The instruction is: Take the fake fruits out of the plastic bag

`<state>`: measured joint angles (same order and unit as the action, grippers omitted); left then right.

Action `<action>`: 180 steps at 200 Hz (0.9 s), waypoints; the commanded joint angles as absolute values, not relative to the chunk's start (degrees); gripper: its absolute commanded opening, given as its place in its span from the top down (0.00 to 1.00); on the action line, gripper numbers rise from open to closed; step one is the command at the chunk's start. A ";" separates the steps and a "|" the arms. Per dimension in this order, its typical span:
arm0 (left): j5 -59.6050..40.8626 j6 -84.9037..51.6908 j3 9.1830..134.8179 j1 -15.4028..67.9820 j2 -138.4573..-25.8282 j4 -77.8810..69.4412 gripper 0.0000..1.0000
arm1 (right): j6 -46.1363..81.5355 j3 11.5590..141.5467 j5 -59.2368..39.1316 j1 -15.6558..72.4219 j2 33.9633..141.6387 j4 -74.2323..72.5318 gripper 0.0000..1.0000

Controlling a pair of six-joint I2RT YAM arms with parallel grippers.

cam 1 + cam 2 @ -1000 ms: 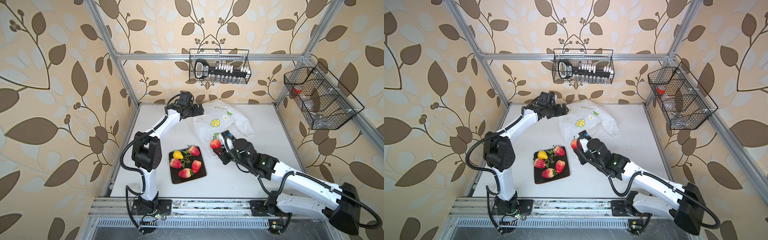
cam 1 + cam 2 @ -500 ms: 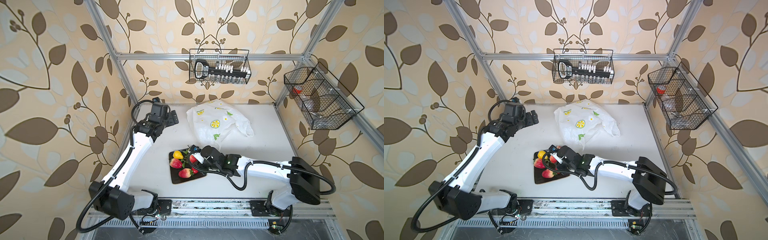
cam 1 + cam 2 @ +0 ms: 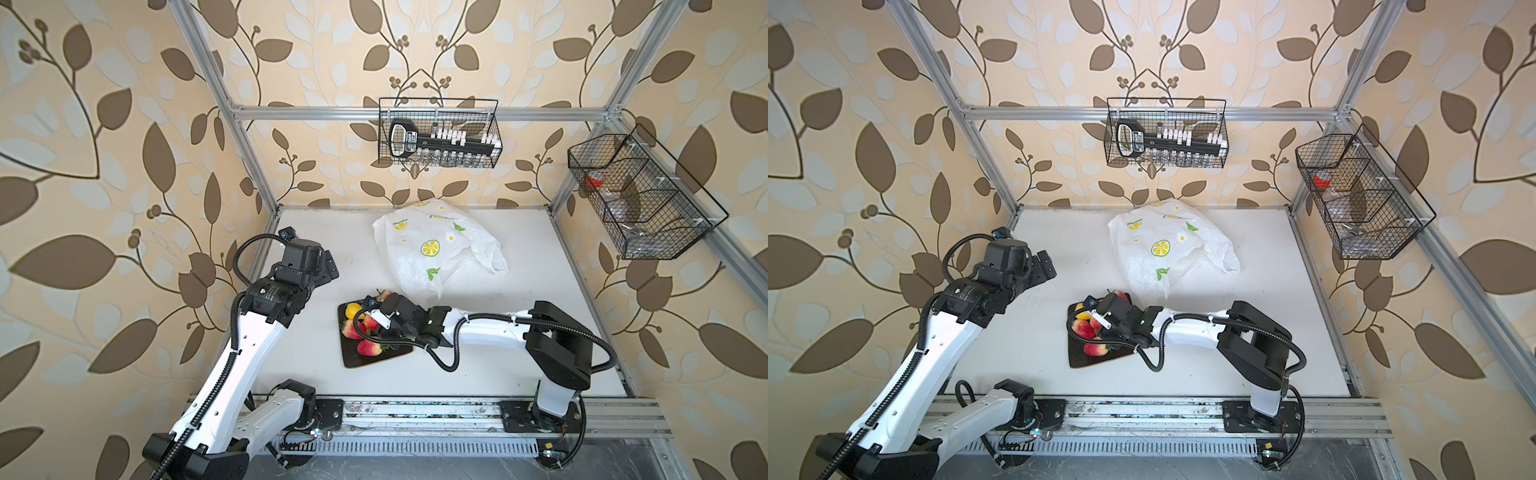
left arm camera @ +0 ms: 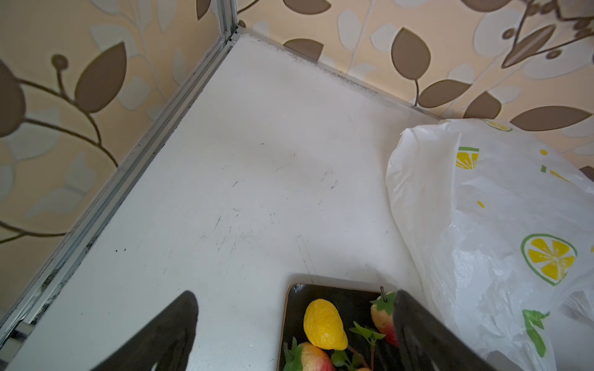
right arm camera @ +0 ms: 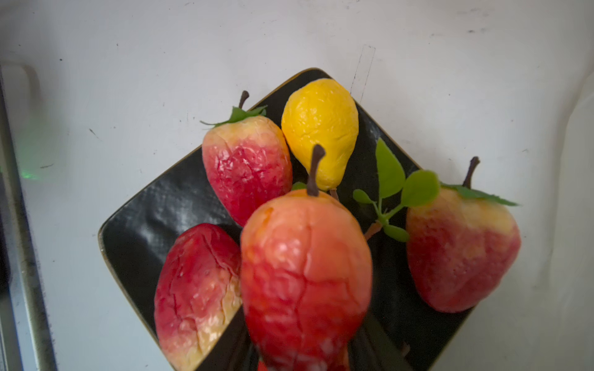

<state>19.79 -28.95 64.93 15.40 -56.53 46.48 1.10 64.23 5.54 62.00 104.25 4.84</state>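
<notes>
The white lemon-print plastic bag (image 3: 432, 249) lies crumpled at the back middle, with neither gripper touching it. On the black tray (image 3: 374, 359) lie fake fruits: a yellow pear (image 5: 321, 128), strawberries (image 5: 247, 167) (image 5: 459, 250) (image 5: 196, 289) and a green sprig (image 5: 392, 186). My right gripper (image 3: 368, 322) hovers just over the tray. A red fruit (image 5: 305, 266) is held between its closed fingers. My left gripper (image 3: 328, 266) stands open and empty above bare table, left of the bag, in both top views.
A wire basket (image 3: 440, 133) with a tool rack hangs on the back wall. Another wire basket (image 3: 640, 199) hangs on the right wall. Aluminium frame posts stand at the table's corners, and a rail (image 3: 415, 411) runs along its front edge.
My right gripper carried the red fruit from beside the bag to over the tray, and its jaws are still closed on the fruit. My left arm drew back from the bag toward the left wall.
</notes>
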 commanded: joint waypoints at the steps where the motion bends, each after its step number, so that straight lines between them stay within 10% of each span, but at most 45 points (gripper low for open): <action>1: 21.25 -30.40 64.93 15.43 -55.87 47.65 0.06 | 0.94 65.91 5.52 62.40 104.61 4.13 0.47; 107: 11.88 -21.91 70.34 15.51 -60.96 40.86 0.06 | 13.52 57.08 8.14 58.46 80.41 7.16 0.33; 180: 14.49 -18.96 76.05 36.66 -70.12 39.19 0.06 | 33.54 44.17 5.25 26.84 63.37 16.80 0.34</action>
<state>11.25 -20.91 72.12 26.96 -66.43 40.14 25.71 47.81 8.12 35.46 65.89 11.09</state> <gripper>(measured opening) 0.928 0.660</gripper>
